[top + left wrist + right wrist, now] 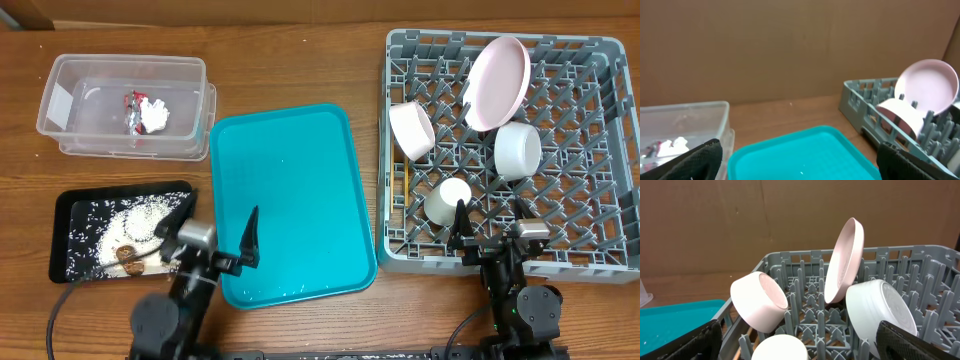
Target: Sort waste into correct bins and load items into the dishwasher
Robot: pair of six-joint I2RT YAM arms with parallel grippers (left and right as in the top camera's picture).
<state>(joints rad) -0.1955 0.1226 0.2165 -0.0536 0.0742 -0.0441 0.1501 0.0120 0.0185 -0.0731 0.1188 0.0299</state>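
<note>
The grey dish rack (pixel 590 150) at the right holds the pink plate (pixel 499 82) on edge, the pinkish bowl (pixel 411 129), the white bowl (pixel 518 150) and the white cup (pixel 449 201); all four also show in the right wrist view: plate (pixel 845 260), pinkish bowl (pixel 757 302), white bowl (pixel 880 315), cup (pixel 782 349). Wooden chopsticks (pixel 388 210) lie by the rack's left wall. The clear tub (pixel 125 105) holds the red wrapper (pixel 133 103) and tissue wad (pixel 154 114). The black tray (pixel 90 235) holds rice and brown scraps (pixel 130 258). My left gripper (pixel 215 235) is open and empty. My right gripper (pixel 490 222) is open and empty at the rack's front edge.
The teal serving tray (pixel 290 200) lies in the middle, between the bins and the rack, with a few specks on it; it also shows in the left wrist view (pixel 800 155). A brown cardboard wall stands behind the table.
</note>
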